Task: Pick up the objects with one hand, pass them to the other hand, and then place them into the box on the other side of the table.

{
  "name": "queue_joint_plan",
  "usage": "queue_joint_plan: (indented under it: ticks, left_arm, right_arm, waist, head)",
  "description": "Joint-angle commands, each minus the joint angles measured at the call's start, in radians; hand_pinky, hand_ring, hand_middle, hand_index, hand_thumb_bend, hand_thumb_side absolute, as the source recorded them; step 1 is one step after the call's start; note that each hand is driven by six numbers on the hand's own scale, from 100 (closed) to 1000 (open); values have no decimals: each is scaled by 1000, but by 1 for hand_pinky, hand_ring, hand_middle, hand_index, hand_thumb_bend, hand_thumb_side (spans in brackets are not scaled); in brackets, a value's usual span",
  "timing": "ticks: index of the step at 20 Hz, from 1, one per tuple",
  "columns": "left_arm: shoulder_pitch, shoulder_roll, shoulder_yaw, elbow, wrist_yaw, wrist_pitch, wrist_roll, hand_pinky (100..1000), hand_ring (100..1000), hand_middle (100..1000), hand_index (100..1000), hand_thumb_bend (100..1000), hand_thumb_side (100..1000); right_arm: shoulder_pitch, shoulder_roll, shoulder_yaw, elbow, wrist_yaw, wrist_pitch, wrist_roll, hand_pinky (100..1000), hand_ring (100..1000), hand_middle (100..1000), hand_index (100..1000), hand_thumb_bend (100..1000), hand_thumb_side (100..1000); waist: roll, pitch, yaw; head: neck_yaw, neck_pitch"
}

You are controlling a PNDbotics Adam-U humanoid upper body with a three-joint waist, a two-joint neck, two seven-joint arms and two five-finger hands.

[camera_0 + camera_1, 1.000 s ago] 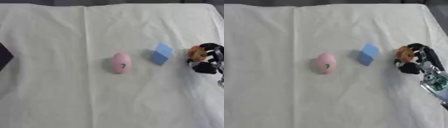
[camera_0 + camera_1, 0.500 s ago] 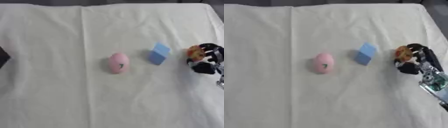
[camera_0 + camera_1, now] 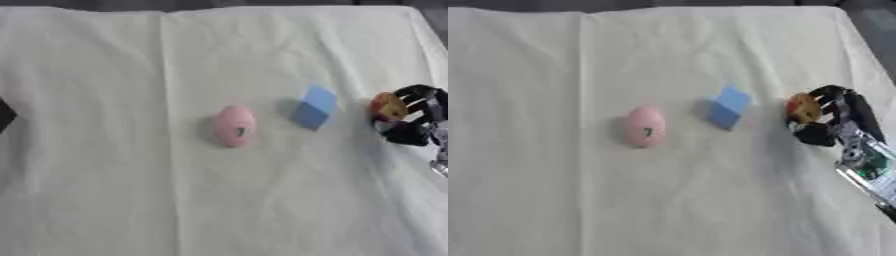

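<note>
My right hand [image 3: 839, 120] is at the right edge of the table, its fingers curled round a small orange-brown object [image 3: 803, 107]. A blue block [image 3: 729, 107] lies on the cloth just left of that hand, apart from it. Further left, near the middle, a pink egg-shaped object [image 3: 645, 126] with a small dark mark rests on the cloth. My left hand shows in no view. No box is clearly visible; only a dark corner [image 3: 4, 115] shows at the left edge.
A cream cloth [image 3: 131, 190] with creases covers the whole table. The table's far edge runs along the top, and its right edge [image 3: 866, 45] slopes down at the upper right. My right forearm [image 3: 870, 170] enters from the lower right.
The whole picture has slid slightly to the left, so the camera moved. My right hand stays shut on the orange-brown object in much the same place.
</note>
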Motion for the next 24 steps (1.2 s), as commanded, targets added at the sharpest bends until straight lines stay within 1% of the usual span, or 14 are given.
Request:
queue_joint_plan:
  ticks: [1, 4, 6, 12, 15, 17, 18, 24]
  left_arm:
    - [-3, 12, 4, -17, -3, -2, -3, 904, 770, 677, 766, 100, 882]
    - [-3, 10, 3, -17, -3, -1, -4, 904, 767, 674, 766, 100, 883]
    - [-2, 10, 3, -17, -3, -1, -5, 904, 766, 671, 765, 100, 884]
    - [4, 11, 3, -17, -2, 1, -5, 905, 766, 671, 764, 100, 884]
    - [7, 13, 3, -17, -2, 1, -5, 906, 770, 672, 764, 100, 884]
    - [9, 13, 3, -17, -1, 2, -5, 906, 770, 672, 764, 100, 884]
    - [11, 14, 3, -17, -1, 2, -5, 907, 770, 673, 763, 100, 883]
    - [18, 20, 5, -17, 1, 2, -4, 908, 771, 674, 762, 100, 879]
  right_arm:
    - [-3, -24, -1, -13, 38, 345, -356, 482, 610, 506, 701, 383, 100]
    - [-6, -23, 5, -24, 73, 345, -356, 418, 583, 497, 672, 368, 100]
    - [-9, -24, 12, -27, 91, 345, -356, 391, 571, 487, 662, 357, 100]
    - [-18, -32, 24, -28, 135, 335, -343, 346, 559, 479, 633, 333, 100]
    - [-19, -38, 21, -28, 149, 319, -340, 315, 548, 470, 601, 312, 100]
    - [-19, -40, 20, -28, 155, 308, -342, 312, 547, 468, 598, 309, 100]
    - [-19, -43, 20, -28, 157, 302, -344, 291, 538, 461, 570, 290, 100]
    - [-19, -58, 20, -28, 161, 239, -356, 253, 527, 454, 548, 272, 100]
  waist:
    - [11, -1, 2]
    - [11, 0, 2]
    - [11, 0, 3]
    - [9, -8, -4]
    - [7, -15, -10]
    - [7, -18, -13]
    - [6, -21, -15]
    - [6, -39, -28]
  head:
    - [-9, -18]
    - [-9, -20]
    - [-10, -19]
    - [-9, -8]
    - [-7, -2]
    - [-7, 1]
    - [-7, 3]
    - [-2, 16]
